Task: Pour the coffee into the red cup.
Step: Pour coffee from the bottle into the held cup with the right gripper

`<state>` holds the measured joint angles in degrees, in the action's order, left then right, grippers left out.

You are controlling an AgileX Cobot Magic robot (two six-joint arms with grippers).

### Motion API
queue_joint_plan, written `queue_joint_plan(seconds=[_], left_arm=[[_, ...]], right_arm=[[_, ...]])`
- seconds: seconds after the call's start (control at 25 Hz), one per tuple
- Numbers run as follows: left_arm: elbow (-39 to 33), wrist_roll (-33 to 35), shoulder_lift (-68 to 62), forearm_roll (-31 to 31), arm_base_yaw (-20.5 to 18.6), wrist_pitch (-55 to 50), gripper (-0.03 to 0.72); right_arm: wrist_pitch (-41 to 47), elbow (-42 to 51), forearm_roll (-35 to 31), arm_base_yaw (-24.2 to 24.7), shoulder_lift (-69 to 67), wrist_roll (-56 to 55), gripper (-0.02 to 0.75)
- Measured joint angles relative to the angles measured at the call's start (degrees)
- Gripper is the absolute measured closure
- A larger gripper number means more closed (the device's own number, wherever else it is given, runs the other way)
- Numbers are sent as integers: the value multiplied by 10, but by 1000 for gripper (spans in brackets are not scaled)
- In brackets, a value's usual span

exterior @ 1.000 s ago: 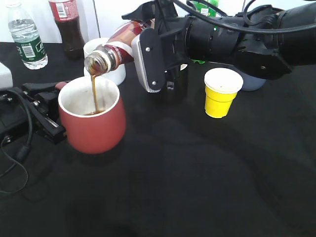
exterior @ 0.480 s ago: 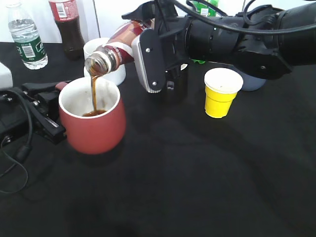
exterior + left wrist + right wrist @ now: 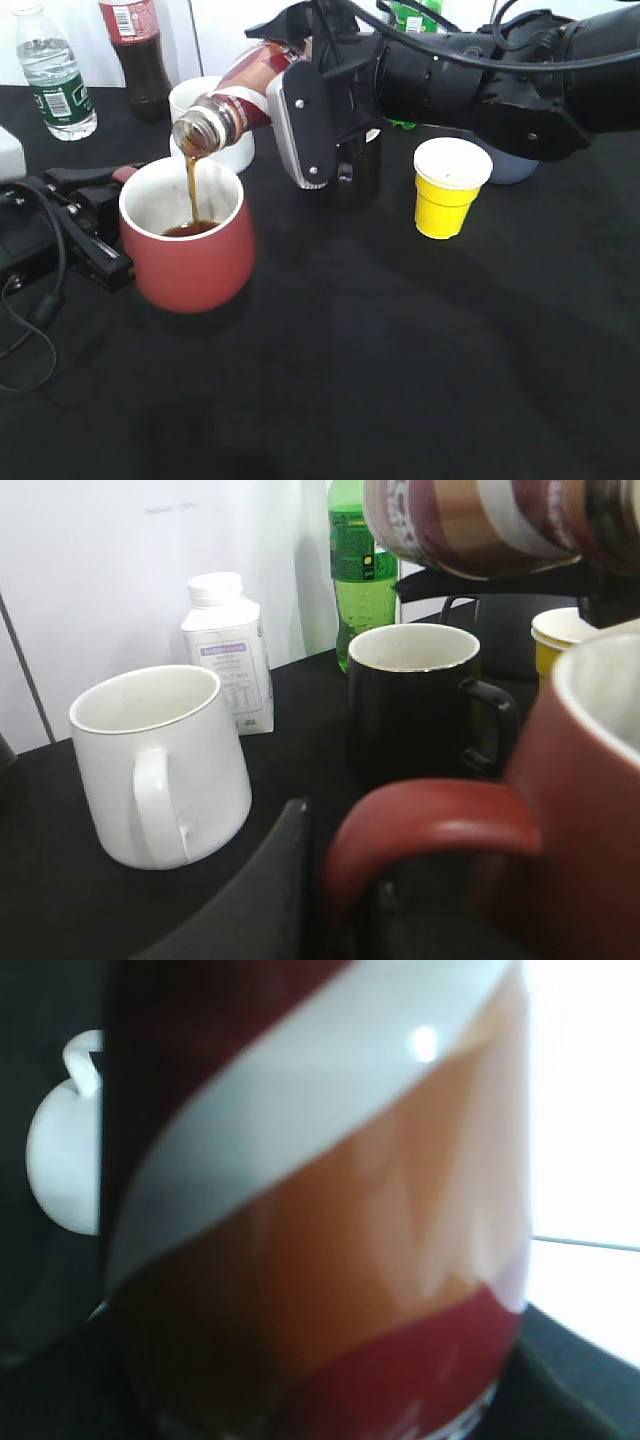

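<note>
Now mid-pour: my right gripper [image 3: 290, 110] clamped on tilted striped coffee bottle [image 3: 235, 100] upper left; thin brown stream [image 3: 191, 190] entering round red ceramic cup [image 3: 187, 240] left of centre; left gripper [image 3: 85, 215] at cup handle, closure unclear; next, hold tilt, watch level

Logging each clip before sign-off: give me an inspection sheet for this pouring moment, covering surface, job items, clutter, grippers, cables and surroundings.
Surface: black table, no spill seen.
Job's things: coffee bottle tilted, thin brown stream falling into red cup; dark coffee pooled at its bottom.
Clutter: white mug, black mug, yellow cup, water bottle, cola bottle, green bottle, small white bottle.
Grippers: right gripper clamps the coffee bottle; left gripper sits at the red cup's handle, finger closure hidden.
Cables: black cable looped at left edge.
Surroundings: white wall behind.
</note>
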<state>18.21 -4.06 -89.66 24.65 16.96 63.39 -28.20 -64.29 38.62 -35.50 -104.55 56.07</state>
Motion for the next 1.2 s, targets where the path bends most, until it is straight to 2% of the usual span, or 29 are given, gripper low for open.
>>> queue_joint_plan(seconds=[1.2], left_arm=[[0, 0, 0, 0, 0, 0, 604]], right_arm=[[-4, 0, -2, 0, 0, 24, 204]])
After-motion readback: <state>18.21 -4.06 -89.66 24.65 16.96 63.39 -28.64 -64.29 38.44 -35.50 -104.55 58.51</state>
